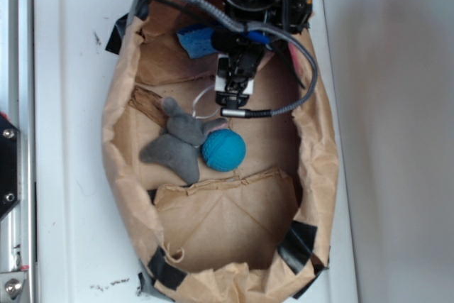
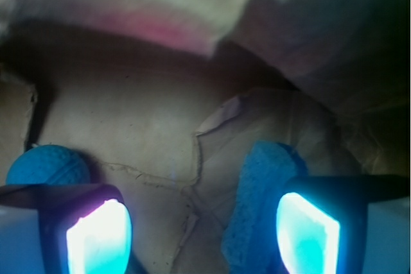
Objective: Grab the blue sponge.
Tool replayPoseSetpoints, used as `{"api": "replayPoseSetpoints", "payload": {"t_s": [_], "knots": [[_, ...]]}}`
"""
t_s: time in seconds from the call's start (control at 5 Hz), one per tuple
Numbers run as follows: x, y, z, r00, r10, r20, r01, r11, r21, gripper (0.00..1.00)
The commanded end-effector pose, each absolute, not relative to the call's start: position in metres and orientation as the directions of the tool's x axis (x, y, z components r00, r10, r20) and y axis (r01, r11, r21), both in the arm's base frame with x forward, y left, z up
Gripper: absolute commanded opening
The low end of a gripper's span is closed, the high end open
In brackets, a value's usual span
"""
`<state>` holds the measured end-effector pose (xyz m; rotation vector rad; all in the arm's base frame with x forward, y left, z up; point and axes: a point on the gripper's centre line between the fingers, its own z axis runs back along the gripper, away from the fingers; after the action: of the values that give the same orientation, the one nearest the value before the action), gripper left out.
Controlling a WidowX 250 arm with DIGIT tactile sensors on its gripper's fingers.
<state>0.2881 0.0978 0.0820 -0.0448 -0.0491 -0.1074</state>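
Paper, brown and crumpled, forms one open bag (image 1: 312, 154) lying on the white worktop (image 1: 67, 104), its rim rolled down and patched with black tape (image 1: 296, 246) at several spots. Inside it I count three loose things: one blue sponge (image 1: 196, 39), one teal-blue ball (image 1: 223, 150) and one grey plush toy (image 1: 177, 143).

The blue sponge lies at the far end of the bag floor, close under the rim, partly hidden by my arm in the exterior view. The ball sits near the middle of the bag floor, touching the grey plush toy, which sprawls beside it toward the bag's left wall. Ball and sponge are well apart.

My claw (image 2: 202, 229) hangs above the far half of the bag floor, between the sponge and the ball. In the wrist view my two fingers (image 2: 96, 235) stand wide apart, holding nothing, their inner faces glowing cyan. The sponge (image 2: 257, 203) shows just inside the right-hand finger, so near that I cannot tell whether they touch. The ball (image 2: 48, 166) peeks out just behind the other finger. Between them lies bare creased paper with a torn seam.

One grey ribbed cable (image 1: 298, 54) loops from my arm down to the wrist.
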Motion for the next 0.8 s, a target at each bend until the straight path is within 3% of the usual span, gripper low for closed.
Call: {"api": "replayPoseSetpoints", "payload": {"t_s": [0.0,0.4,0.6], "knots": [[0.285,0.119,0.085,0.993,-0.086,0.084,0.081,0.995,0.064,1.00],[0.293,0.113,0.053,0.994,-0.103,0.031,0.096,0.983,0.157,1.00],[0.298,0.112,0.044,0.995,-0.102,0.004,0.100,0.983,0.156,1.00]]}}
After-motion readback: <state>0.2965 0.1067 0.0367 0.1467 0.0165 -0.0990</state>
